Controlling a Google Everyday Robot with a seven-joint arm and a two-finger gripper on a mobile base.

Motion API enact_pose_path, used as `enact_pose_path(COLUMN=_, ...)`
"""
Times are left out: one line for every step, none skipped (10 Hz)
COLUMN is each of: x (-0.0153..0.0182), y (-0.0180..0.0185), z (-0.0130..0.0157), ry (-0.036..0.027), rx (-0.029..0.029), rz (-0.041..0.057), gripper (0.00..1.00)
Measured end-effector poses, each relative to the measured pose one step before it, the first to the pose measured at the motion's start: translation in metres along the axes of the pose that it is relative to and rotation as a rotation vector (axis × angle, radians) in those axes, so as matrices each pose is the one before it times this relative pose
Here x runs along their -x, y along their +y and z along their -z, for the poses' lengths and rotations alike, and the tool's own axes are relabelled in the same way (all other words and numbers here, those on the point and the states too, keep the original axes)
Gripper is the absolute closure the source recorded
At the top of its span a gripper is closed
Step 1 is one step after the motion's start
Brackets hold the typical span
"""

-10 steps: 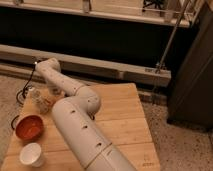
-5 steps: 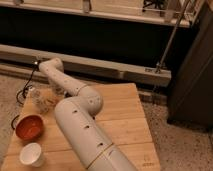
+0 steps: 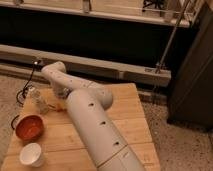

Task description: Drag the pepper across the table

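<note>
Pepper (image 3: 59, 106) lies small and orange on the bench (image 3: 131, 120), behind the red bowl (image 3: 29, 127). My arm (image 3: 90, 120) crosses the bench right of the bowl. A white cup (image 3: 30, 154) stands before the bowl. My tool (image 3: 62, 94) hangs beyond the bowl, holding the pepper.

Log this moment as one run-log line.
arm: reaching to table's far-left side | gripper: shut on pepper | pepper: on table, near clear bottle | red bowl, white cup: front-left

Dim, warm indoor light; soft blur throughout, hand (image 3: 59, 96) perhaps in shadow.
</note>
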Motion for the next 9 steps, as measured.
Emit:
enact_pose_path(x=0.00013, y=-0.01709, z=-0.00663, ry=0.00722, rx=-0.01083, rz=0.00274, gripper=1.0)
enact_pose_path(x=-0.00063, y=-0.01696, z=-0.00499, ry=0.0123, rx=-0.01048, rz=0.00358, gripper=1.0)
enact_pose_path(x=-0.00071, y=-0.0191, z=-0.0054, ry=0.02182, rx=-0.01369, rz=0.0051, gripper=1.0)
enact_pose_path(x=-0.00278, y=-0.01778, z=-0.00545, ry=0.02169, rx=-0.0155, rz=0.01175, gripper=1.0)
enact_pose_path(x=-0.00383, y=-0.01923, z=-0.00622, ry=0.02959, rx=-0.02, rz=0.01313, gripper=1.0)
enact_pose_path(x=-0.00311, y=-0.01515, z=-0.00417, ry=0.03377, rx=-0.00666, rz=0.01162, gripper=1.0)
enact_pose_path(x=0.00049, y=-0.01016, z=-0.00321, ry=0.01569, rx=-0.01119, rz=0.00458, gripper=1.0)
enact_pose_path(x=0.0011, y=-0.01017, z=-0.00415, ry=0.01301, rx=-0.00993, rz=0.00439, gripper=1.0)
enact_pose_path(x=0.00441, y=-0.01036, z=-0.00082, ry=0.00792, rx=-0.00393, rz=0.00034, gripper=1.0)
